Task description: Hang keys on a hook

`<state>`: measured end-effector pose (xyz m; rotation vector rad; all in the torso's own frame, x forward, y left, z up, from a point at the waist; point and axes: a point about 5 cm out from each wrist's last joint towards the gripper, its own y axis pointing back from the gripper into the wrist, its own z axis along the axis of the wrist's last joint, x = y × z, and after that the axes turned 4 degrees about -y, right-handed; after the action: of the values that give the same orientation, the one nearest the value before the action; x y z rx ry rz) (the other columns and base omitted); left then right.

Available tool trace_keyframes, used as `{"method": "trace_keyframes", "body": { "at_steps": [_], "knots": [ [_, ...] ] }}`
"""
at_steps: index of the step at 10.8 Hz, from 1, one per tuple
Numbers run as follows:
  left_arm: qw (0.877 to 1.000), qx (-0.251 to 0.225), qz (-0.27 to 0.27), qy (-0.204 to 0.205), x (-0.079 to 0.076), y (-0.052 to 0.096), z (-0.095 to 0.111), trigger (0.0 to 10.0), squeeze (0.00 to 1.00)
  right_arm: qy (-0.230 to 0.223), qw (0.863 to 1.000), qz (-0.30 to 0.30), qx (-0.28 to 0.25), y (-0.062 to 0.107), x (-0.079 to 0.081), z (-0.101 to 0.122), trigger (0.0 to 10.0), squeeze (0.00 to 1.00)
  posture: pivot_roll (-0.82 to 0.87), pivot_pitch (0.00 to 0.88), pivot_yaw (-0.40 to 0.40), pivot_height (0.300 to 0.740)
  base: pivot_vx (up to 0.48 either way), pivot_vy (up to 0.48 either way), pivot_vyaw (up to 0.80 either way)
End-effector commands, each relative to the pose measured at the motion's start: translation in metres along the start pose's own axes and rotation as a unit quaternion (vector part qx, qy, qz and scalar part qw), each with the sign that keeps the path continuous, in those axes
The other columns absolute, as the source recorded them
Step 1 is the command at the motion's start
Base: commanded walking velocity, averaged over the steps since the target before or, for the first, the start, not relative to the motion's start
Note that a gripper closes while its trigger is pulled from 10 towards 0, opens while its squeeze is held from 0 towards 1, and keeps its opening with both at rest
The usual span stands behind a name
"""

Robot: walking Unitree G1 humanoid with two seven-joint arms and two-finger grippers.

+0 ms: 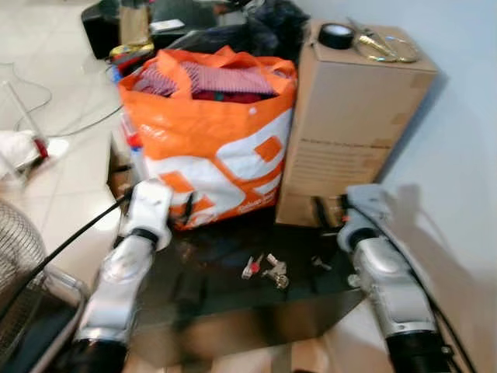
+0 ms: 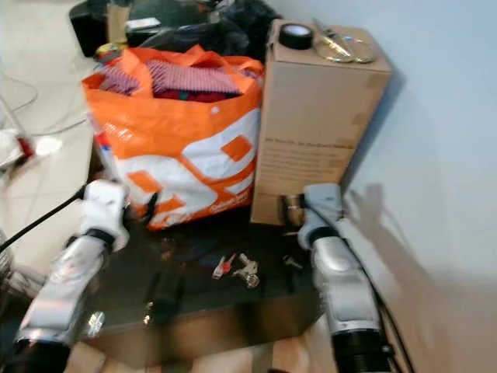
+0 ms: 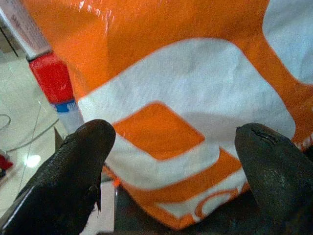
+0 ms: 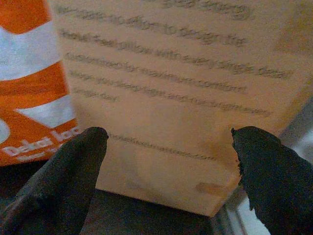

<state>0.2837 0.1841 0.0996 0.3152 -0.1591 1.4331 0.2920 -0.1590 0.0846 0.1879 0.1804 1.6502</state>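
**Keys loose on dark tabletop, both grippers empty**

Keys (image 1: 268,270): a small bunch with a red tag, lying flat on the dark glossy tabletop (image 1: 202,287), between the two arms and touched by neither. A single small metal piece (image 1: 320,263) lies just beside the bunch, toward the right arm.

Left gripper (image 3: 173,161): held low over the tabletop to the left of the keys, pointing at the orange bag; fingers (image 3: 73,171) spread wide apart, nothing between them.

Right gripper (image 4: 168,166): held low to the right of the keys, facing the foot of the cardboard box; fingers (image 4: 266,166) likewise wide apart and empty.

Orange-and-white bag (image 1: 213,144): stands on the tabletop behind the keys, stuffed with striped red cloth (image 1: 210,78).

Cardboard box (image 1: 349,132): tall, upright, touching the bag's right side, against the pale wall (image 1: 466,140). On its top sit a roll of black tape (image 1: 336,35) and a pair of scissors (image 1: 380,43).

Red-capped bottle (image 3: 51,81): just beside the bag's left edge.

Wire fan guard (image 1: 15,249): at the far left, above the tiled floor (image 1: 62,171).
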Motion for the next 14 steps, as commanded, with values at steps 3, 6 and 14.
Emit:
{"method": "trace_keyframes", "body": {
  "at_steps": [3, 6, 14],
  "knots": [
    [1.000, -0.009, -0.016, -0.009, -0.006, -0.002, 0.005, 10.0, 0.03, 0.016, 1.000, -0.007, 0.014, 0.000, -0.015, -0.002, 10.0, 0.00, -0.03, 0.000, -0.032, 0.740, 0.277, 0.000, 0.00],
    [1.000, -0.010, -0.015, -0.008, -0.004, -0.001, 0.007, 10.0, 0.03, 0.020, 0.999, -0.017, 0.020, 0.002, -0.022, -0.003, 10.0, 0.00, -0.04, 0.000, -0.020, 0.740, 0.286, 0.000, 0.00],
    [0.951, 0.062, -0.294, -0.066, -0.035, 0.025, -0.014, 10.0, 0.02, 0.148, 0.953, 0.180, 0.192, 0.013, -0.029, -0.022, 10.0, 0.00, -0.09, 0.000, -0.033, 0.740, 0.000, 0.000, 0.00]
  ]
}}
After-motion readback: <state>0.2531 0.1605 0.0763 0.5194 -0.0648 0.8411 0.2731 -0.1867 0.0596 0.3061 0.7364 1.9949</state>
